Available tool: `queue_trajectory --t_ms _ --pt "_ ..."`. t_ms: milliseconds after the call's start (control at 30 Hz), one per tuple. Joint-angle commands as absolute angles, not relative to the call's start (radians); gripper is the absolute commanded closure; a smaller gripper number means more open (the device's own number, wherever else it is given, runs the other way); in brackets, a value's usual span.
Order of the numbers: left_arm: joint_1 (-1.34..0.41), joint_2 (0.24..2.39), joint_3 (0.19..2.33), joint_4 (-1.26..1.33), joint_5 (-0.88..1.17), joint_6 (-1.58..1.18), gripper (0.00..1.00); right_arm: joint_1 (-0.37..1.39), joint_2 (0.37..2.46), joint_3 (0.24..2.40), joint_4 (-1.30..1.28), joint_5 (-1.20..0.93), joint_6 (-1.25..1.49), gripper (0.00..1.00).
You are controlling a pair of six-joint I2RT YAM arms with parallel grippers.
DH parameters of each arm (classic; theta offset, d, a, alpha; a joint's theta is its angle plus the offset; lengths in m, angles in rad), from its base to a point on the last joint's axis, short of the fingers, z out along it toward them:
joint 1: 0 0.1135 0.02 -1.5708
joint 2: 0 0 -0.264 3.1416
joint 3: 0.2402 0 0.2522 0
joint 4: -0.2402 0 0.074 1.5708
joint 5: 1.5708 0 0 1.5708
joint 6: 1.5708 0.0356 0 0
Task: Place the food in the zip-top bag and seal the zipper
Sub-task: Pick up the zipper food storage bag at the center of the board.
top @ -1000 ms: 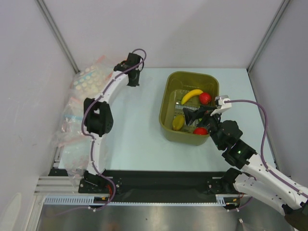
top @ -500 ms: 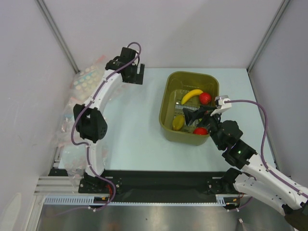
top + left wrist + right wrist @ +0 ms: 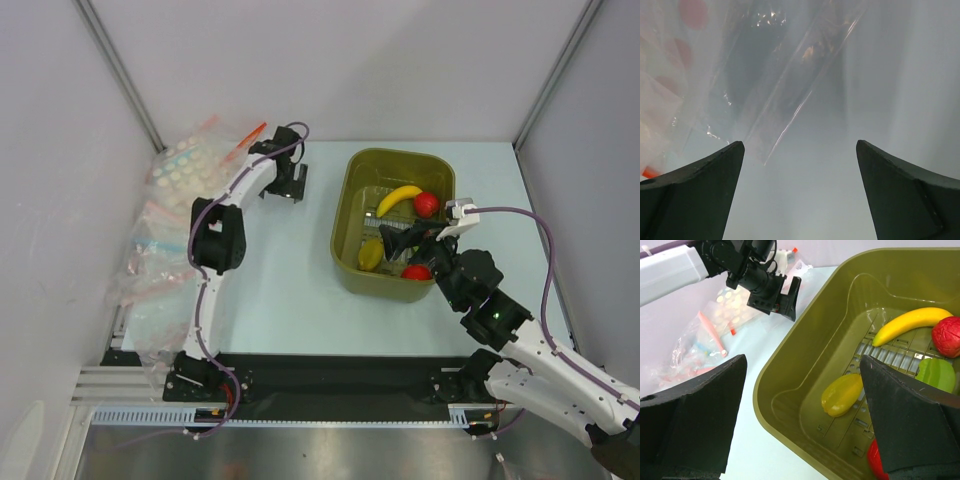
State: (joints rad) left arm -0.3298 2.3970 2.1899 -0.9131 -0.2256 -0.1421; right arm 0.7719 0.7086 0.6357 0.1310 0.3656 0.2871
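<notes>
Olive plastic basket (image 3: 345, 215): holds food (image 3: 398, 199), unbagged. R claw (image 3: 402, 248) wide, over its interior, prob. for pick. L claw (image 3: 285, 185) wide, empty, left of basket nr bag pile (image 3: 170, 180).

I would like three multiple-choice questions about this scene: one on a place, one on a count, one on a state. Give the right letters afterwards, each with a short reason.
1. Where does the banana lie?
A) on the bare table
B) inside the olive basket
C) inside a clear bag

2. How many red fruits show in the top view?
A) one
B) two
C) four

3. How do the left fingers stand?
A) wide apart, holding nothing
B) shut on a bag
C) shut on the banana

Answers:
1 B: it rests on the basket's floor.
2 B: one is beside the banana, the other is at the near wall.
3 A: the left wrist view shows nothing gripped between them.
</notes>
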Motion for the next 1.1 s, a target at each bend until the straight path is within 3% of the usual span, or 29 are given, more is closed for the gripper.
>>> queue_trajectory --t_ms 0,567,600,667,700,800,867,967,1067 --pt "-0.288 2.407 2.240 -0.896 -0.215 -0.192 0.00 0.769 0.706 0.647 0.152 0.365 0.284 0.00" --pt "-0.206 2.496 2.178 -0.844 -0.069 -0.281 0.03 0.769 0.703 0.649 0.144 0.360 0.287 0.00" --pt "-0.204 2.491 2.168 -0.832 -0.057 -0.290 0.16 0.769 0.703 0.649 0.144 0.359 0.287 0.00" --pt "-0.199 2.491 2.151 -0.821 -0.026 -0.307 0.29 0.769 0.700 0.650 0.143 0.360 0.287 0.00" --pt "-0.198 2.493 2.149 -0.818 -0.018 -0.317 0.42 0.769 0.699 0.650 0.143 0.360 0.287 0.00" --pt "-0.198 2.490 2.138 -0.808 -0.014 -0.322 0.63 0.769 0.701 0.649 0.143 0.360 0.287 0.00" --pt "-0.198 2.482 2.125 -0.802 -0.021 -0.322 0.72 0.769 0.701 0.650 0.146 0.359 0.287 0.00" --pt "-0.198 2.451 2.091 -0.775 -0.018 -0.331 0.96 0.770 0.699 0.650 0.146 0.359 0.287 0.00" --pt "-0.201 2.361 1.982 -0.679 0.020 -0.360 1.00 0.769 0.703 0.650 0.146 0.354 0.287 0.00"
